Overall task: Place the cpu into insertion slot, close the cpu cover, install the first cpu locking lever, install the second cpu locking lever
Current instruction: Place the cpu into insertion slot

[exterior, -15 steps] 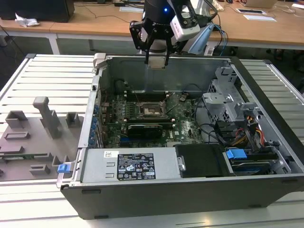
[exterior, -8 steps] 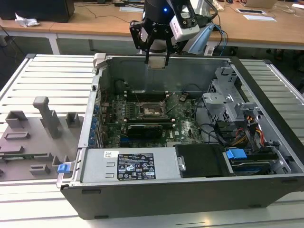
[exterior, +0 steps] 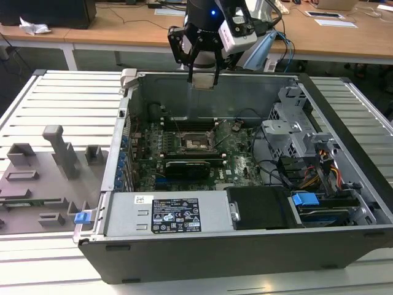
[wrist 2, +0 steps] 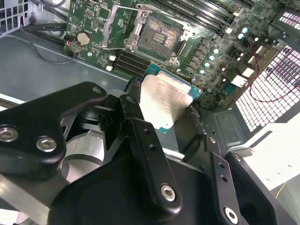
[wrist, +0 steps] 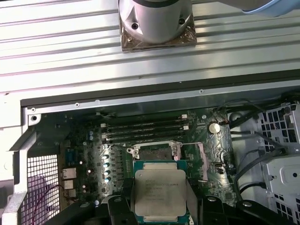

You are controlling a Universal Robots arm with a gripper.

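1. Silvery chip [wrist: 159, 192] sits level, clamped in my gripper [wrist 2: 164, 102] by two opposite edges, which leaves its underside free for seating.
2. I have it hanging high over the far wall of the case [exterior: 166, 92], well apart from the socket [wrist 2: 158, 38] on the board below.
3. That socket lies bare with its cover [wrist 2: 108, 28] swung up, so I judge nothing blocks the way in.
4. Around it the green board [exterior: 239, 163] lies flat on the case floor; the chip is not yet seated.
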